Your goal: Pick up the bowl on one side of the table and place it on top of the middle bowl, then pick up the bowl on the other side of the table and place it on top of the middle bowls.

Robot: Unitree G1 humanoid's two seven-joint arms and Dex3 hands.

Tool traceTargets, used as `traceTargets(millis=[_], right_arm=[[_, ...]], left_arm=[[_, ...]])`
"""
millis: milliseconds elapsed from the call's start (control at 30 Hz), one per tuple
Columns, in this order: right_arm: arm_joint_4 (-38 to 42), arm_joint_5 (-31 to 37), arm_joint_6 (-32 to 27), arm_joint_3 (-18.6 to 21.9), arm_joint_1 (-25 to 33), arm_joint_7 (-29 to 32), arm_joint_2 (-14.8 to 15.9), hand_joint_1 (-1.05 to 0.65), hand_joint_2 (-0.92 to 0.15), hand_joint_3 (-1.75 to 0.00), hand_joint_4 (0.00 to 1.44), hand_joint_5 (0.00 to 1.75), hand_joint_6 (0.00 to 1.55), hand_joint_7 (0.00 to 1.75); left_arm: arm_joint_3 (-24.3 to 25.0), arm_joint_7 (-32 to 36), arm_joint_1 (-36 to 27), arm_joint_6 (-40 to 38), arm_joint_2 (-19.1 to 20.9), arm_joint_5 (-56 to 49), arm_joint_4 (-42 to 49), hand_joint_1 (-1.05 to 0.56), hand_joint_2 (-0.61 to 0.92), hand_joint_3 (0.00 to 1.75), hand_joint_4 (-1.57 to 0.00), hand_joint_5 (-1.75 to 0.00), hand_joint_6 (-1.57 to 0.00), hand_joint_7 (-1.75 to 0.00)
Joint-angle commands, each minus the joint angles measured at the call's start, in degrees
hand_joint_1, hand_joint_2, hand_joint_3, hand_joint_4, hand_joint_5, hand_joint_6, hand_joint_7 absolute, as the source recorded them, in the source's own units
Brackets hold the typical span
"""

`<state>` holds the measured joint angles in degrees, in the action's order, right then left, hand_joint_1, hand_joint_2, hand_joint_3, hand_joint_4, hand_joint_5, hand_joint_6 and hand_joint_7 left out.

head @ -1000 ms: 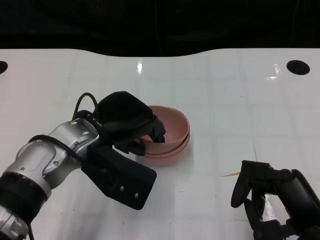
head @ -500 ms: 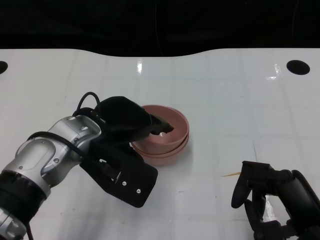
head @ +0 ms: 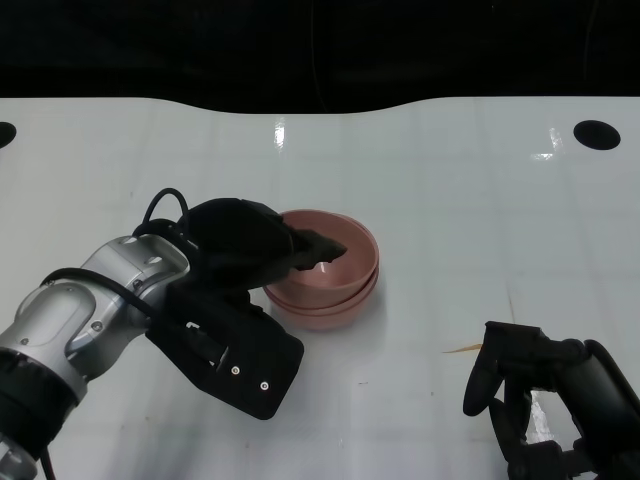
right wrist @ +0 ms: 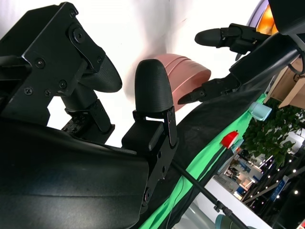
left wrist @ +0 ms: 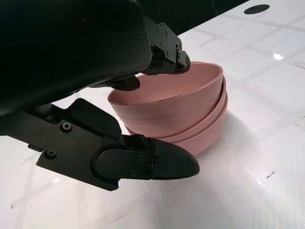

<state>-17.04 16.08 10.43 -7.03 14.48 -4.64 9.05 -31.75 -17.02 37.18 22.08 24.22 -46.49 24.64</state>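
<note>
When I look down from the head view, I see my left hand (head: 250, 255) right at the pink bowls (head: 335, 275) in the middle of the white table (head: 450, 200). The bowls sit one inside the other, three rims as far as I can count, so I think the stacking is nearly done. The bowls lie just to the right of this hand, touching it, and its fingers (head: 318, 245) reach over the near rim into the top bowl. My right hand (head: 545, 400) is low at my right, well apart from the bowls, so the left hand is the nearer one.

From the left wrist view, the upper fingers (left wrist: 167, 47) lie over the rim of the top bowl (left wrist: 181, 102), and the thumb (left wrist: 152, 162) sits outside, low by the stack. They have let go of the rim.

From the right wrist view, my right hand (right wrist: 143, 114) holds nothing, its fingers apart. The bowls (right wrist: 188, 76) show far off.
</note>
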Motion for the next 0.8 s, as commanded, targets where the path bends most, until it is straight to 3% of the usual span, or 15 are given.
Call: traceTargets(millis=[33,333,633,733,800], right_arm=[[-0.1,-0.2,0.4,0.4,0.1,0.3,0.4,0.00,-0.20,-1.61,0.91,1.75,0.80,1.51],[0.0,-0.6,0.5,0.5,0.1,0.3,0.3,0.00,-0.21,-1.61,0.91,1.75,0.80,1.51],[0.3,-0.5,0.4,0.5,-0.1,0.2,0.6,0.00,-0.20,-1.62,0.92,1.75,0.81,1.51],[0.4,-0.6,0.4,0.6,-0.1,0.2,0.6,0.00,-0.19,-1.62,0.92,1.75,0.81,1.51],[0.3,-0.6,0.5,0.6,0.0,0.2,0.5,0.00,-0.20,-1.62,0.92,1.75,0.81,1.51]], left_arm=[[0.9,1.2,-1.5,0.2,1.1,0.8,0.1,-0.88,0.92,0.47,-0.17,-0.09,-0.14,0.00],[5.1,3.5,-4.3,2.9,3.1,5.0,-1.8,-0.87,0.92,0.54,-0.10,-0.08,-0.11,-0.01],[12.0,14.0,-8.9,9.1,3.3,10.2,-1.5,-0.72,0.92,0.53,-0.18,-0.18,-0.17,-0.04],[14.4,17.7,-10.5,12.0,2.7,12.4,-1.1,-0.65,0.92,0.47,-0.26,-0.31,-0.27,-0.08],[15.2,18.1,-11.2,12.9,2.5,13.6,-1.3,-0.61,0.92,0.48,-0.20,-0.55,-0.32,-0.09]])
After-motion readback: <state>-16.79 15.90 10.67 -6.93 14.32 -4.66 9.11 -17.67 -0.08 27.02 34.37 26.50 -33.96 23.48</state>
